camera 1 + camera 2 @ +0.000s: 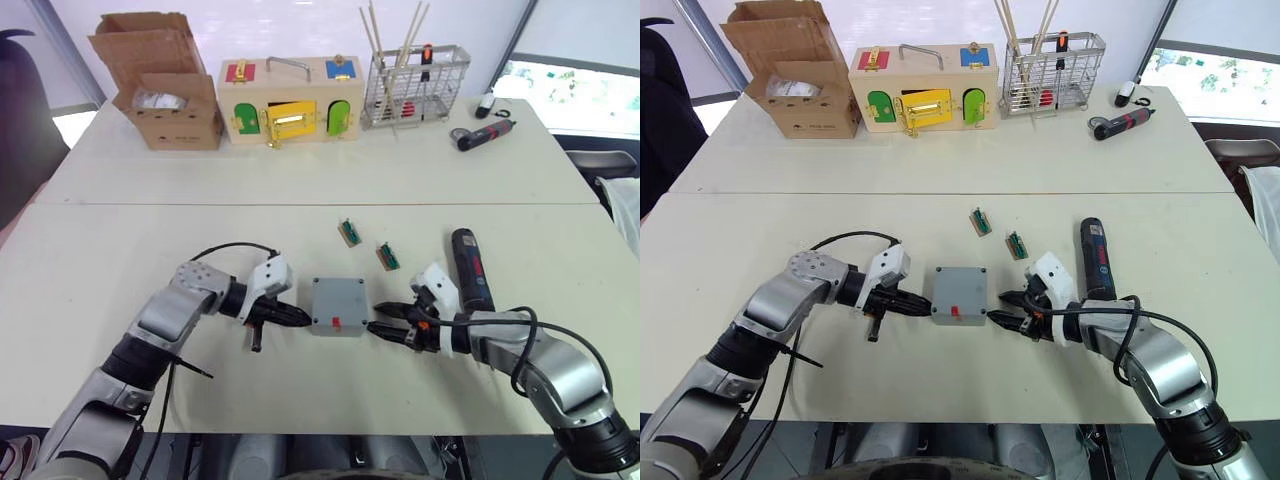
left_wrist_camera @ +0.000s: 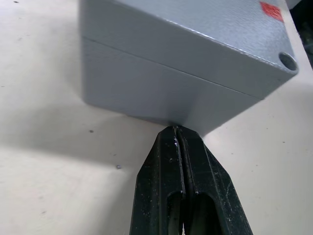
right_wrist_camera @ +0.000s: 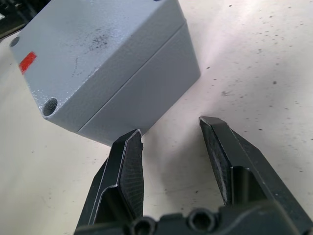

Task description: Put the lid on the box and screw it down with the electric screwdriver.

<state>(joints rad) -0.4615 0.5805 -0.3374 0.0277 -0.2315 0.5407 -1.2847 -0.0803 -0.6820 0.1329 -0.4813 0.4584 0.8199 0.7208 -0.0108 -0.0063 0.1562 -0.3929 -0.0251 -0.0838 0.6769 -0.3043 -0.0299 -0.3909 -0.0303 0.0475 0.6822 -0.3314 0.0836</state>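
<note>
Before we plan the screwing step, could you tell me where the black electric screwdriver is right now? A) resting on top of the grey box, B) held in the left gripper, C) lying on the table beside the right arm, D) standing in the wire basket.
C: the electric screwdriver lies flat on the table just beyond the right gripper, which is open near the box and holds nothing.

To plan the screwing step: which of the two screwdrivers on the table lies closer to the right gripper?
The straight black electric screwdriver, just beyond the right gripper. The smaller angled driver lies far back near the wire basket.
</note>
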